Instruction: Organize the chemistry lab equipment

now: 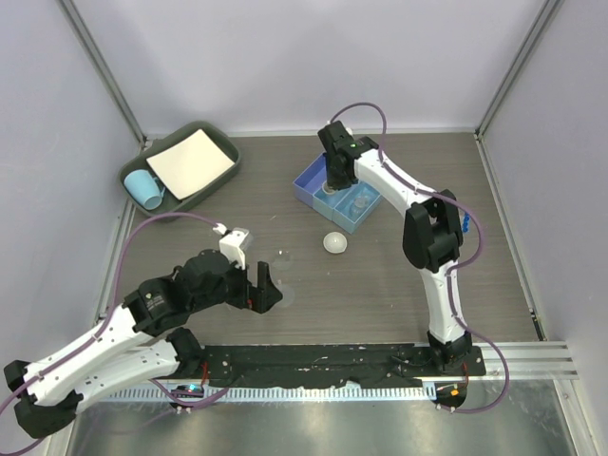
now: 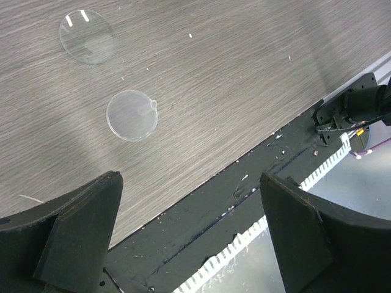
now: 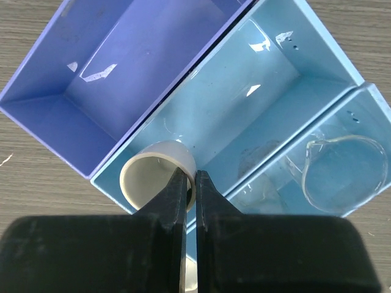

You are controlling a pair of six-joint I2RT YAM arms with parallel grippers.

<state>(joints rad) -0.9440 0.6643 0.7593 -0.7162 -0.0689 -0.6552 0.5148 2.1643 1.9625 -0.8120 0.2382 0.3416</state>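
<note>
We find the right gripper (image 3: 190,189) pressed together on the rim of a small white dish (image 3: 153,177). The dish is at the near corner of the middle bay of the box (image 3: 269,104); we cannot tell whether it rests on the floor or hangs above it. It is close to the wall shared with the darker bay, so a release here could catch that wall and tip the dish out. The pinch is on the rim alone, so the dish may swing or slip. A clear vessel (image 3: 345,177) lies in the next bay, and sideways drift could knock it. The left gripper (image 2: 189,183) is spread wide near two clear discs (image 2: 132,115), touching neither. They lie flat, and we judge fingers may skate off them. A second dish (image 1: 334,243) lies on the table near the box.
</note>
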